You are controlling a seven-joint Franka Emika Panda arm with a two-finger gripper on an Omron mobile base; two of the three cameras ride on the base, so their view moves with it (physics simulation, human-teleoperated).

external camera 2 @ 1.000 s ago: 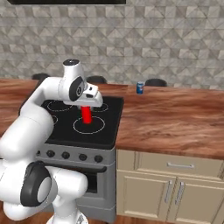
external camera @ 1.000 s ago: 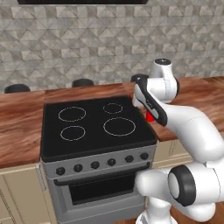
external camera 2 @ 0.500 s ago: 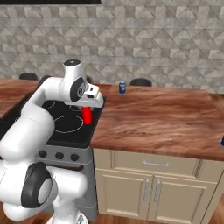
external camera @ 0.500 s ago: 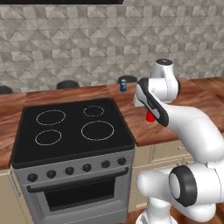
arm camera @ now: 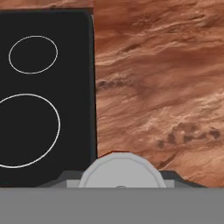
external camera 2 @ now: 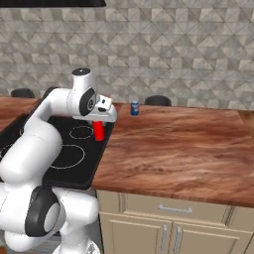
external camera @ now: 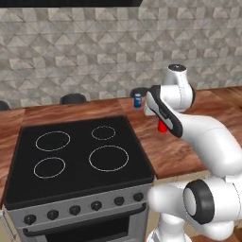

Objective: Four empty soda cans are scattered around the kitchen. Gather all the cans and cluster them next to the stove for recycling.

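You find no readable text, brand or number anywhere here. The small blue soda can [external camera 2: 134, 108] is too small to make out any label, and the flat black glass stove [external camera: 71, 160] carries only plain white ring outlines.

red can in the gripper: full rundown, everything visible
The red can is a small bright red cylinder with a silvery metal-looking top, seen from above in the hand view. It hangs upright, held by the shut gripper at its upper end, above the seam where the stove meets the wood countertop, touching neither.
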